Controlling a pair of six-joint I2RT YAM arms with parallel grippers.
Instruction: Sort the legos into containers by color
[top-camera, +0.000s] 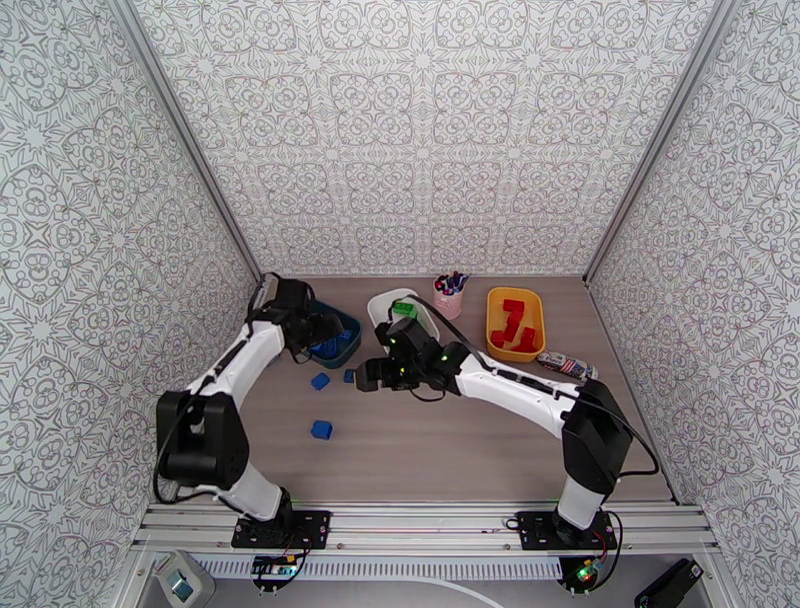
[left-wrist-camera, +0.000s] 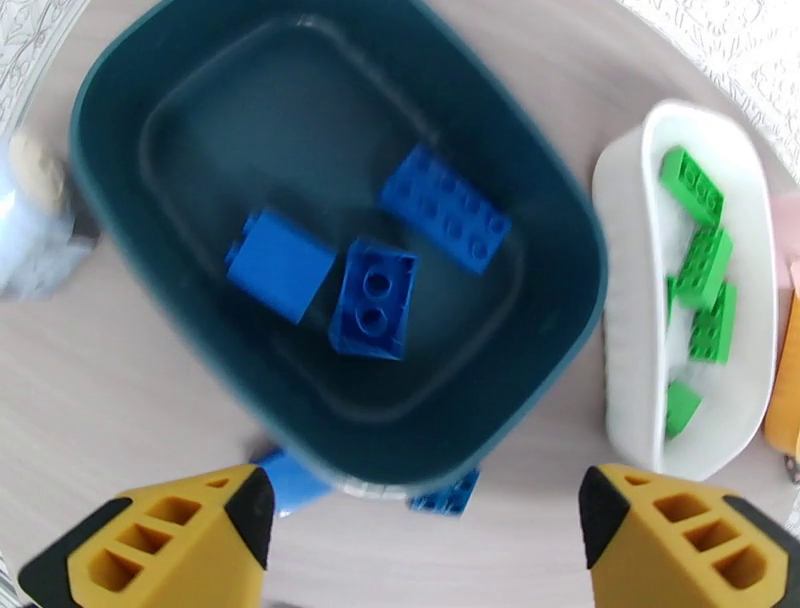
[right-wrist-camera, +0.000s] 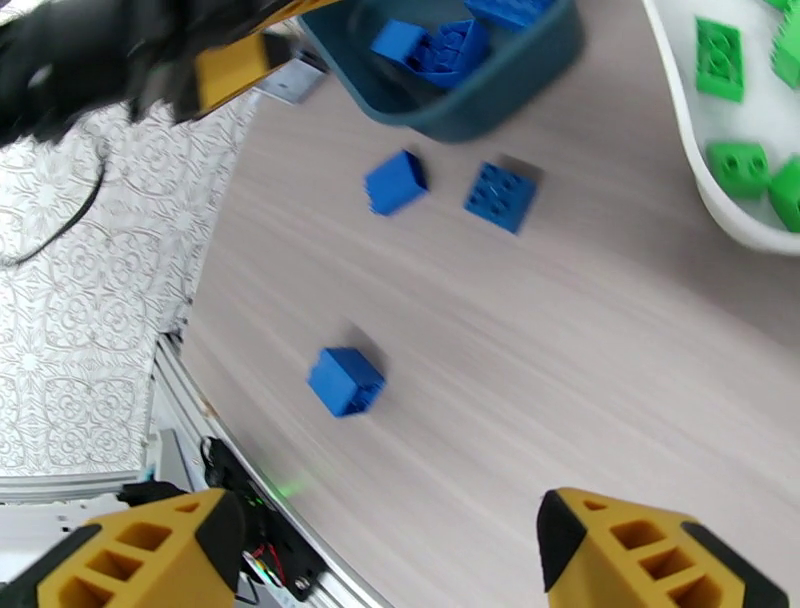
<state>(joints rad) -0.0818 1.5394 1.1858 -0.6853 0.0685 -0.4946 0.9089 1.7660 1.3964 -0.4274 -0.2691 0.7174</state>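
three containers stand in a row on the far part of the table (top-camera: 450, 445): the dark teal tub (top-camera: 355, 335) at the left, the white tub (top-camera: 380, 300) in the middle and the yellow tub (top-camera: 492, 325) at the right. a pink cup of pens (top-camera: 448, 297) stands between the white and yellow ones. the dark teal tub holds three blue legos (left-wrist-camera: 445, 205), the white tub holds green legos (left-wrist-camera: 705, 265), and the yellow tub holds red legos (top-camera: 515, 322). three loose blue bricks (right-wrist-camera: 501, 197) lie on the table on the near side of the dark teal tub: two close together just beside its near wall, and the lone brick (right-wrist-camera: 345, 381) well apart from them, toward the near edge. the left gripper (left-wrist-camera: 420, 530) hangs above the dark teal tub, its jaws spread wide with nothing between them. the right gripper (right-wrist-camera: 390, 550) hovers over bare table beside the loose blue bricks, its jaws likewise wide apart and empty. a small printed packet (top-camera: 565, 365) lies just near of the yellow tub.
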